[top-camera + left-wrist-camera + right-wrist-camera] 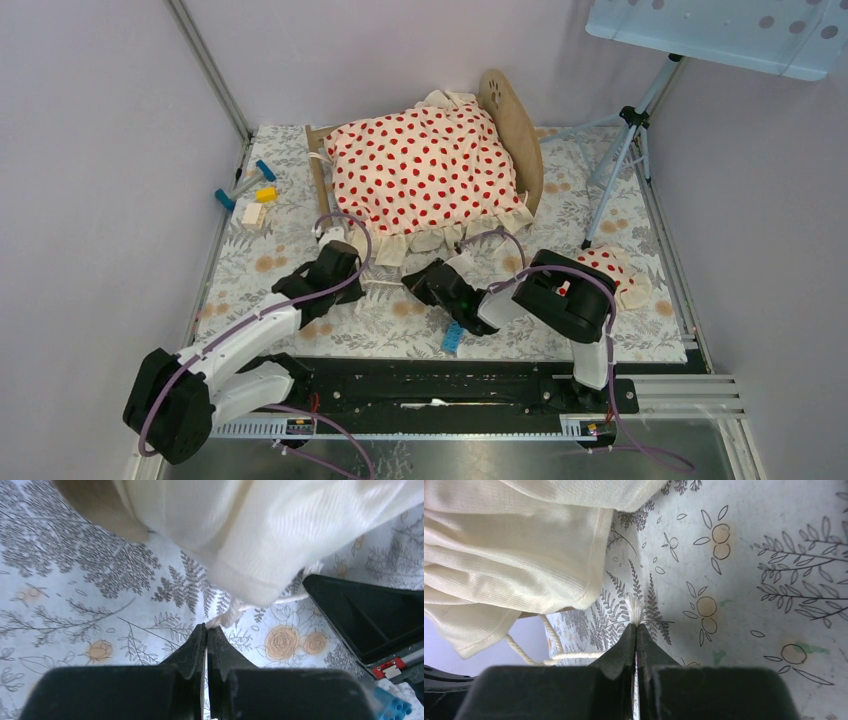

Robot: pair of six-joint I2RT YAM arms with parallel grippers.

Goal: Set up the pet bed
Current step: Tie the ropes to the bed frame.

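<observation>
Left gripper (206, 630) and right gripper (636, 629) are each clamping, jaws together, a frayed end of thin white cord (634, 607) hanging from the cream, red-dotted ruffled blanket (425, 170). The small light-wood pet bed (512, 125) is standing at the far centre of the floral-printed table mat (600, 330), under that blanket. Judged risk: uneven pulling dragging the blanket askew or skidding the light frame, or the cord tips slipping free. The bed's long axis is running near-left to far-right, with the tall rounded end board at the right.

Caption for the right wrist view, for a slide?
Right gripper, jaws shut on a white cord beside the cream blanket, over the floral mat.
</observation>
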